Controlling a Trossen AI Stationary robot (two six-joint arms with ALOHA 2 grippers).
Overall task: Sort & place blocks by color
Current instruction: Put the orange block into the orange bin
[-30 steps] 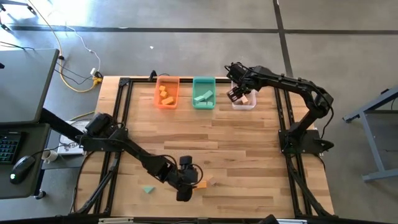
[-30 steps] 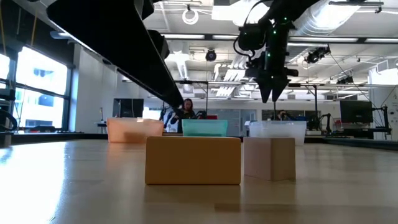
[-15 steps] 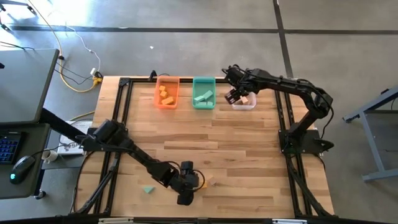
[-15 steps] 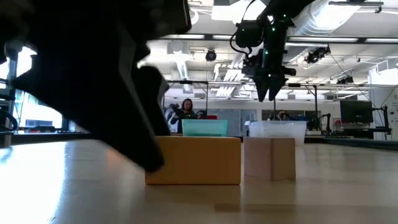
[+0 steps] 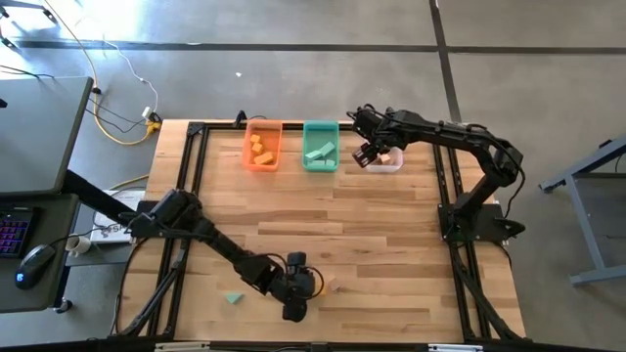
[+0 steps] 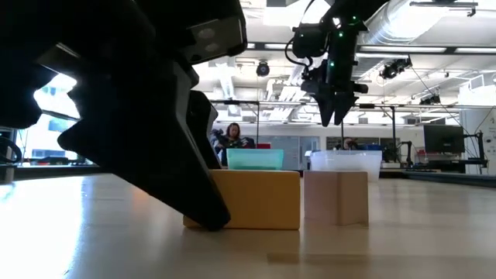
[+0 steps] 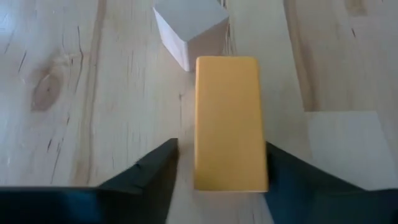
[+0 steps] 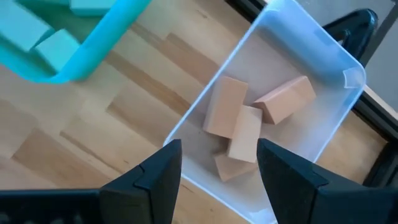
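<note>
An orange brick (image 7: 230, 121) lies flat on the table near its front edge, with a pale wood cube (image 7: 189, 28) just past its far end. My left gripper (image 7: 221, 144) is down at the table, open, with a finger on each long side of the brick. In the low view its dark bulk (image 6: 194, 201) covers the near end of the orange brick (image 6: 260, 200). The wood cube (image 6: 337, 198) stands beside it. My right gripper (image 8: 219, 149) hangs open and empty above the clear bin (image 8: 336, 62), which holds several wood blocks (image 8: 249, 124). My left gripper has one finger (image 7: 286, 168) against one long side (image 7: 263, 137) of the orange brick, near the brick's near end. The other finger (image 7: 161, 162) stands a little apart from the opposite side. The fingers slant down from the table's left and lie along the brick, which rests flat on the table.
An orange bin (image 5: 261, 147), a green bin (image 5: 320, 147) and the clear bin (image 5: 386, 161) stand in a row at the far edge, each with blocks inside. One teal block (image 5: 233, 297) lies alone at the near left. The table's middle is bare wood.
My left gripper has come down to the table at the orange brick, and now fills the left of the low view. The brick and the cube have stayed where they were. My right gripper has drifted a little toward the table's left above the clear bin.
</note>
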